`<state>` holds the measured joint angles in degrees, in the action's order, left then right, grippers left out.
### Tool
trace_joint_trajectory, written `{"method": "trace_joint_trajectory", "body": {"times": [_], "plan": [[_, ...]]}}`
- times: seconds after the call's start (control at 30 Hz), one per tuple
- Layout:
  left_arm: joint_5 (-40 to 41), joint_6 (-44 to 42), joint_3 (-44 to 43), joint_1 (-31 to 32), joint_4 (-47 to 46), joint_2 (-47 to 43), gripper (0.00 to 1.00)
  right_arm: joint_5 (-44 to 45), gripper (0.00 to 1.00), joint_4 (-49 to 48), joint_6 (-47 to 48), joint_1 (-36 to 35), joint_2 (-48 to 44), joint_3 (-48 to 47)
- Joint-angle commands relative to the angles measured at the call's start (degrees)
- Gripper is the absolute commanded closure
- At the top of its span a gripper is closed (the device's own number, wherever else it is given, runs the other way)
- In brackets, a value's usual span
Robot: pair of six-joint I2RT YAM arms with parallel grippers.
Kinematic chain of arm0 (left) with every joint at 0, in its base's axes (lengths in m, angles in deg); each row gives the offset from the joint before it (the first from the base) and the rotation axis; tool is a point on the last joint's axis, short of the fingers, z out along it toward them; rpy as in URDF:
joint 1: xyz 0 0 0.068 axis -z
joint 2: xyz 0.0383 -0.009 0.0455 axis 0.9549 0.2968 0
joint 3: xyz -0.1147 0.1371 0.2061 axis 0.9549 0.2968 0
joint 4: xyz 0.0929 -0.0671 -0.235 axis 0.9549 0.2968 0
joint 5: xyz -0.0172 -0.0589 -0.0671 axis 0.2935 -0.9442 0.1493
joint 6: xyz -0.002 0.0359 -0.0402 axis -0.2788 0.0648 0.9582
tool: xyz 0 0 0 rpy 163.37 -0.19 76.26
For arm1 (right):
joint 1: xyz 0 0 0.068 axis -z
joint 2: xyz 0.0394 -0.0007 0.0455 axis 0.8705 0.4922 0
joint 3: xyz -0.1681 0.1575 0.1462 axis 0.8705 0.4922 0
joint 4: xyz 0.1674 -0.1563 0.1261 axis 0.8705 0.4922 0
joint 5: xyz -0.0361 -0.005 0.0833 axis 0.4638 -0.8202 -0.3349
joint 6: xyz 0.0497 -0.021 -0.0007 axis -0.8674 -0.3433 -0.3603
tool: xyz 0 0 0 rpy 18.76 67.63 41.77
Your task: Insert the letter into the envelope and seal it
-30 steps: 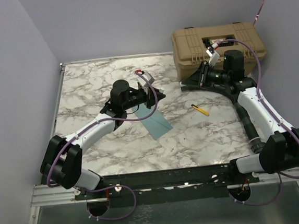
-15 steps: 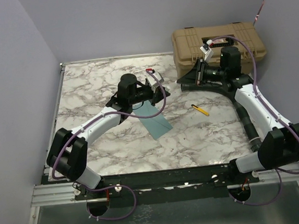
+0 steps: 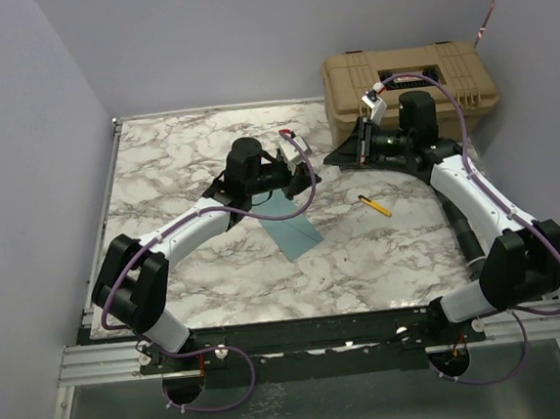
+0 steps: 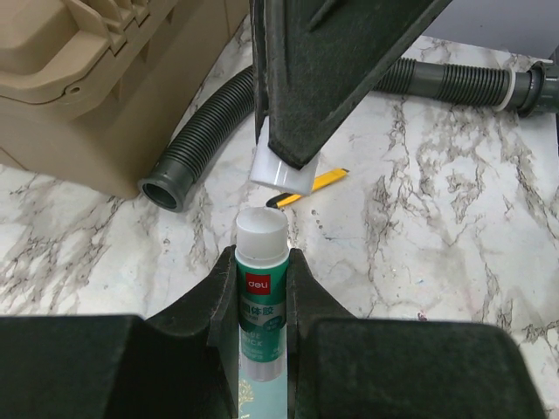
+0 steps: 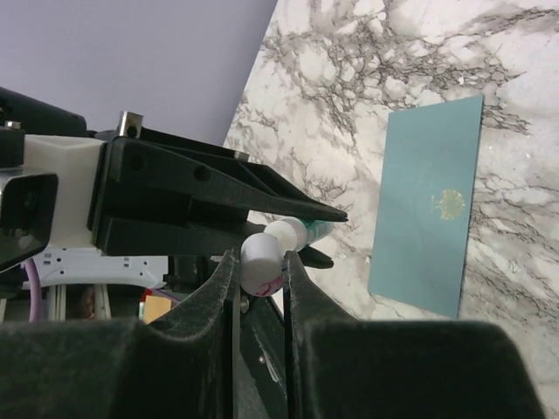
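Clamping a green-and-white plastic glue stick (image 4: 261, 301), the left gripper (image 4: 262, 262) sits low-centre in its view. The right gripper (image 5: 260, 264) pinches a small white cylindrical cap (image 5: 258, 251). The flat teal paper envelope (image 3: 293, 231) lies mid-frame on the marble-patterned table (image 3: 178, 160).

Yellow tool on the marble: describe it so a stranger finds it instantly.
Find the tan hard case at the far right corner of the table. In front of it, right of the teal envelope, lies a slim yellow tool with a black end. Nothing else lying there is yellow.
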<state>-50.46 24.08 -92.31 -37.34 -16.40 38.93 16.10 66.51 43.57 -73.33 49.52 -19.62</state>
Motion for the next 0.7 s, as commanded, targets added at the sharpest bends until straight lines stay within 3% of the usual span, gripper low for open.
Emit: {"method": "trace_joint_trajectory", "body": {"times": [0.0,0.67], "plan": [[0.63,-1.34,-2.00,0.55,-0.28,0.66,1.00,2.94,0.98,1.70,1.23,-0.45,1.15,-1.13],[0.08,2.61,-0.52,0.73,-4.90,0.67,1.00,0.26,0.99,-2.24,-1.17,-1.50,1.84,-0.07]]}}
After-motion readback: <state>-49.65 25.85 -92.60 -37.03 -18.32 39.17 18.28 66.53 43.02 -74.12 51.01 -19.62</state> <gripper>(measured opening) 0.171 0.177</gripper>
